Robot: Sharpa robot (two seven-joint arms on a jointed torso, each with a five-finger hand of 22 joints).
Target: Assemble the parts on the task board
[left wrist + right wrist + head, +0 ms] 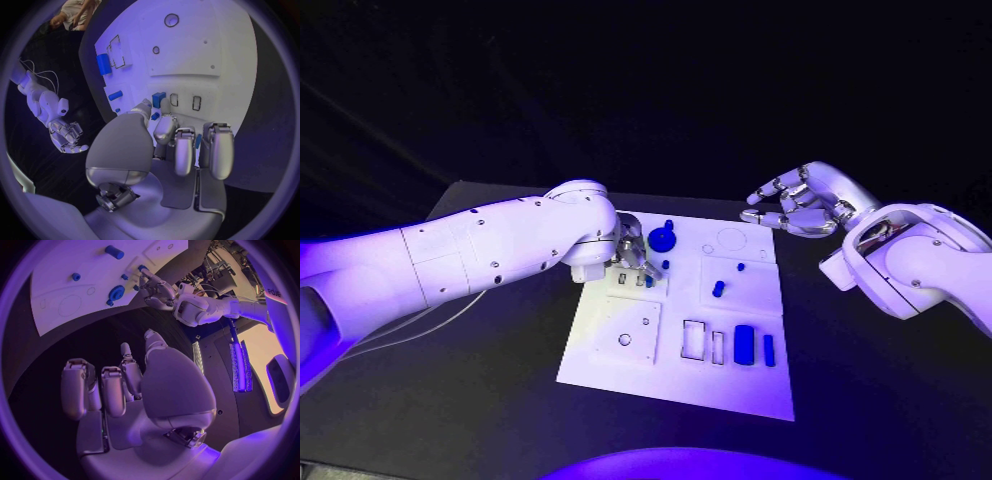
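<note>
The fingers (185,150) of the left hand (626,262) curl downward over the upper left part of the task board (672,375), their tips close to a small blue part (158,99) and two small rectangular slots (185,101); whether they actually pinch a piece cannot be told, since the wrist view shows a bit of blue between the fingers but not a clear grip. The right hand (795,200) hovers off the board's upper right corner, above the black table (877,380), with its fingers (112,387) loosely curled in and holding nothing. The white board lies in the middle of the head view, running from centre down toward the lower middle. On it, a round blue part (662,239) sits near the top edge, just right of the left hand; a small blue peg (718,288) lies near the board's centre, and a tiny one (740,267) stands just above it. In the lower right area, a larger blue block (743,344) and a slimmer blue bar (769,347) stand side by side, next to two rectangular outlines (702,341).
</note>
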